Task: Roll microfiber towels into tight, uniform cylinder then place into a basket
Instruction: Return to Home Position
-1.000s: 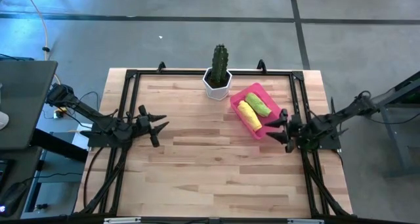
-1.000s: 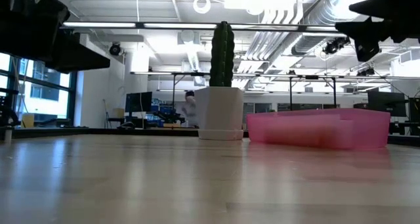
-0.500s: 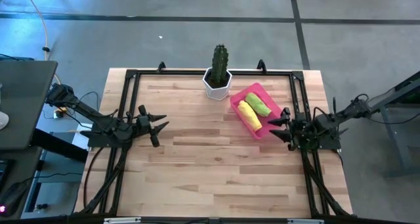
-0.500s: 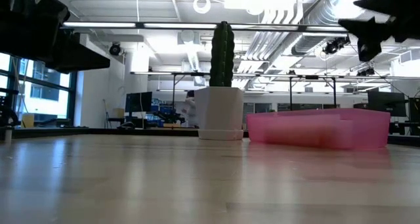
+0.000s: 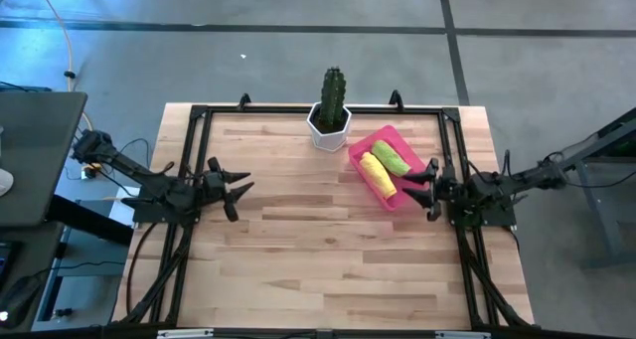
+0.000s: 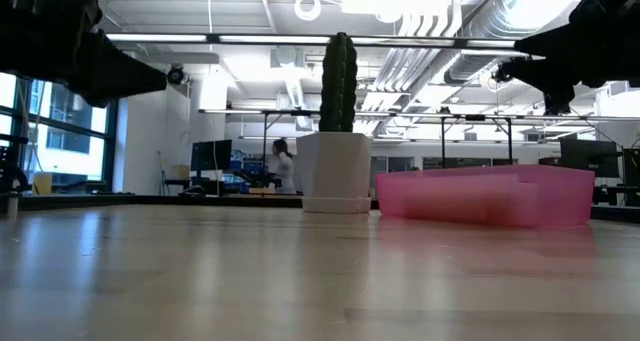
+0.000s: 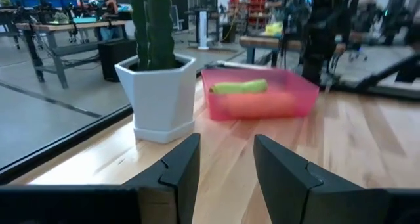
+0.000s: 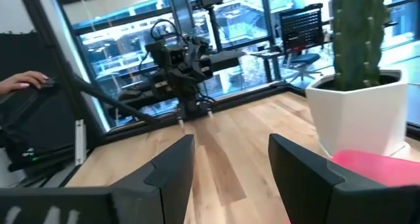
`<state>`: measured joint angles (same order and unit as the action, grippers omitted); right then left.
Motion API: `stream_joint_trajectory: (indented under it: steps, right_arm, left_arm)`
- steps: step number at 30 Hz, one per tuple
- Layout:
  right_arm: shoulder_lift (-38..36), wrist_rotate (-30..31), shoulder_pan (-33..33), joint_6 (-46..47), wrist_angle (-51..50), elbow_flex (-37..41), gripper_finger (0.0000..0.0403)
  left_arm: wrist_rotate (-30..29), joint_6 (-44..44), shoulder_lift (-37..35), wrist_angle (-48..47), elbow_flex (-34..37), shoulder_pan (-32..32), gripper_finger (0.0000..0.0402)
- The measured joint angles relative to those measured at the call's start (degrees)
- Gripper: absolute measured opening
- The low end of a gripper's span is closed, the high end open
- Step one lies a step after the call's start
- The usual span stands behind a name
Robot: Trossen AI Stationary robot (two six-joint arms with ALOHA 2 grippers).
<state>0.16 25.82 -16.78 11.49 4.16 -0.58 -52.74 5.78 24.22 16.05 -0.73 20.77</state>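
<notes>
**High view:** the pink basket [image 5: 386, 131] lies right of centre in the upper half. It holds the rolled yellow towel [image 5: 376, 172] and the rolled green towel [image 5: 391, 157] side by side, and the white cactus pot [image 5: 329, 123] stands just to its left. The left gripper [image 5: 239, 193] is at mid-left. The right gripper [image 5: 415, 192] is just below and right of the basket. Both have their fingers spread.

**Low view:** the basket's wall hides both rolls, and a person [image 6: 281, 161] stands in the room behind.

**Left wrist view:** the green roll shows above the wall.

**Right wrist view:** a person's hand [image 8: 27, 80] appears at upper left.
</notes>
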Motion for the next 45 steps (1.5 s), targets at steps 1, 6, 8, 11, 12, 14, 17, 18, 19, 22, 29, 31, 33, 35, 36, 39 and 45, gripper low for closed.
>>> stream_joint_trajectory:
  steps: [1,6,8,11,12,14,17,18,19,22,29,31,33,35,36,39,45]
  right_arm:
    - [0.00,0.00,0.51,0.00,0.00,0.00,0.0188]
    - [0.00,0.00,4.13,-0.01,0.02,0.00,0.0188]
    - [0.00,0.00,6.10,-0.02,0.03,0.02,0.0188]
    - [0.00,-0.02,9.61,0.00,0.07,0.02,0.0188]
    - [0.02,-0.02,10.90,0.00,0.07,0.02,0.0188]
    - [0.02,-0.02,13.63,0.00,0.09,0.02,0.0188]
    - [0.02,-0.02,18.13,-0.02,0.09,0.02,0.0188]
    - [0.02,-0.02,19.80,0.00,0.09,0.02,0.0188]
    - [0.02,-0.02,21.39,0.00,0.09,0.04,0.0188]
    - [0.02,-0.02,26.23,0.00,0.09,0.04,0.0188]
    - [0.04,-0.04,38.08,0.00,0.09,0.07,0.0188]
    - [0.04,-0.04,41.59,0.00,0.09,0.07,0.0188]
    - [0.07,-0.04,44.85,-0.01,0.09,0.07,0.0188]
    - [0.07,-0.04,47.83,0.00,0.09,0.07,0.0188]
    - [0.07,-0.04,49.27,0.00,0.09,0.07,0.0188]
    - [0.07,-0.04,53.51,-0.02,0.09,0.07,0.0188]
    - [0.07,-0.04,60.96,0.00,0.09,0.09,0.0188]
  left_arm:
    - [0.12,0.00,-0.82,0.01,-0.01,-0.28,0.0131]
    - [0.08,0.00,-4.28,0.07,-0.01,-3.79,0.0131]
    - [0.08,0.00,-5.37,0.00,-0.01,-5.97,0.0131]
    - [0.08,0.00,-6.48,0.11,-0.01,-9.64,0.0131]
    - [0.08,0.00,-6.64,0.02,-0.01,-11.08,0.0131]
    - [0.07,0.00,-7.01,0.06,-0.01,-14.04,0.0131]
    - [0.06,0.00,-7.03,0.04,-0.01,-18.30,0.0131]
    - [0.06,0.00,-7.03,0.07,-0.01,-19.61,0.0131]
    - [0.06,0.00,-7.03,0.04,-0.01,-20.86,0.0131]
    - [0.07,0.00,-7.03,0.06,-0.01,-24.44,0.0131]
    - [0.08,0.00,-7.05,0.05,-0.01,-33.21,0.0131]
    - [0.08,0.00,-7.05,0.05,-0.01,-35.94,0.0131]
    - [0.08,0.00,-7.05,0.04,-0.01,-38.56,0.0131]
    - [0.08,0.00,-7.05,0.04,-0.01,-41.11,0.0131]
    - [0.08,0.00,-7.05,0.04,-0.01,-42.34,0.0131]
    - [0.06,0.00,-7.05,0.04,-0.01,-45.63,0.0131]
    - [0.07,0.00,-7.05,0.06,-0.01,-50.25,0.0131]
